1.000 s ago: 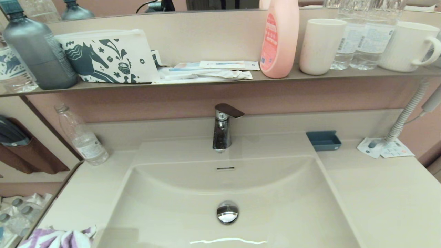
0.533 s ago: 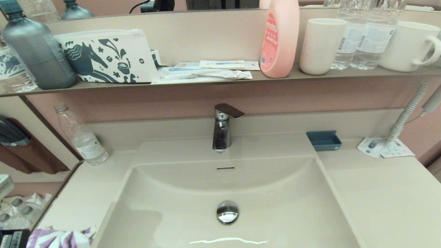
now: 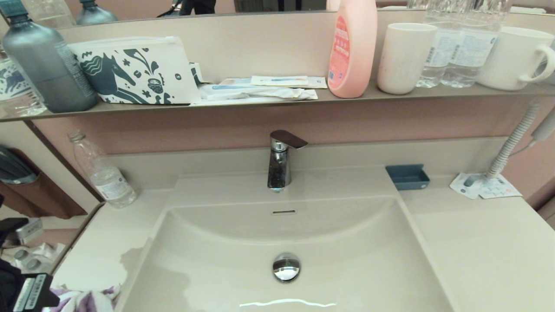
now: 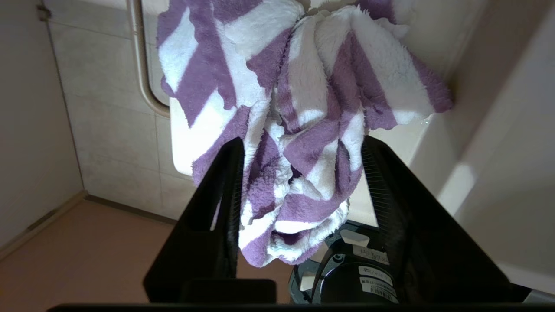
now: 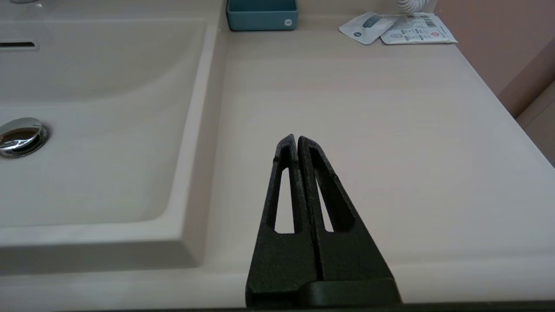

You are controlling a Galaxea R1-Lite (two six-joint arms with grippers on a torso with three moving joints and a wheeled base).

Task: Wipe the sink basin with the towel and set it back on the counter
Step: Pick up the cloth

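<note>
**Left arm arrives at the towel**

Since a second ago my left arm has come into the head view at the lower left corner, where before only the towel showed. Its dark wrist now sits just beside the purple-and-white towel, which lies bunched on the near left corner of the tabletop, beside the sink basin, and spills over the front edge.

From the left wrist view, the left claw has its jaws spread apart with the hanging folds of the towel between them. I can see cloth brushing the inner face of the fingers, but the jaws are not pressed onto it.

My right claw is parked over the right side of the tabletop, jaws pressed together, holding nothing. The basin with its chrome drain plug is off to its side, and a small blue tray and some paper sachets sit at the back.
</note>
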